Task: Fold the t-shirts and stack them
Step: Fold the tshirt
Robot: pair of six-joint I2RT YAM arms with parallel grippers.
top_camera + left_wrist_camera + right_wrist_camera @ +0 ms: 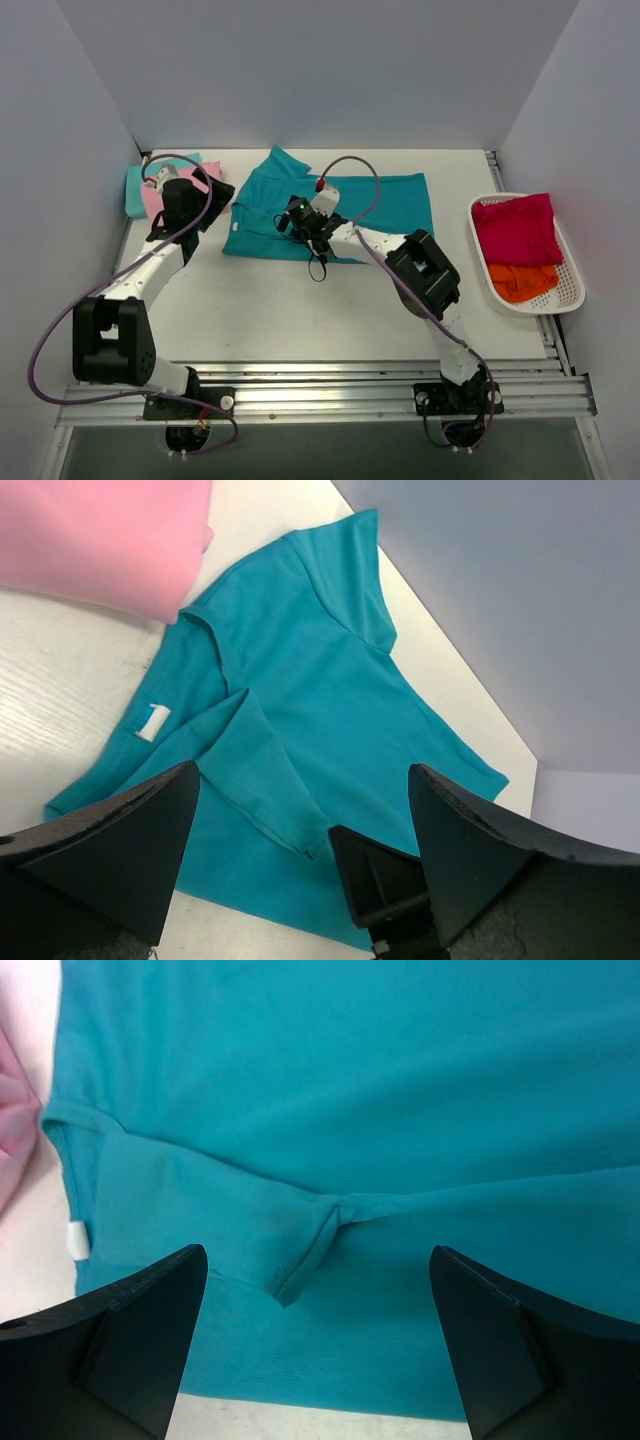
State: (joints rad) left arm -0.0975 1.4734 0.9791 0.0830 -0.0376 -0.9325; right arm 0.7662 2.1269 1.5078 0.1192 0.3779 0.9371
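Basket first: the white plastic lattice basket sits at three o'clock on the white table. It is a rounded rectangle with perforated walls. Inside, a crimson t-shirt lies crumpled in the far half. An orange t-shirt is bunched in the near half, touching it.

At twelve o'clock I've got the deep teal t-shirt spread on the tabletop, soft matte knit, collar end toward nine o'clock. One short sleeve is turned in over the body with a hemmed edge and a small pucker. A white neck label shows at the collar.

At ten o'clock a folded pink t-shirt rests flat on a pale aqua t-shirt.

My right gripper hangs over the teal sleeve fold with its fingers spread wide, pinching nothing. I can't tell if the tips touch cloth. My left gripper is between the pink stack and the teal collar, fingers also spread, nothing between them.
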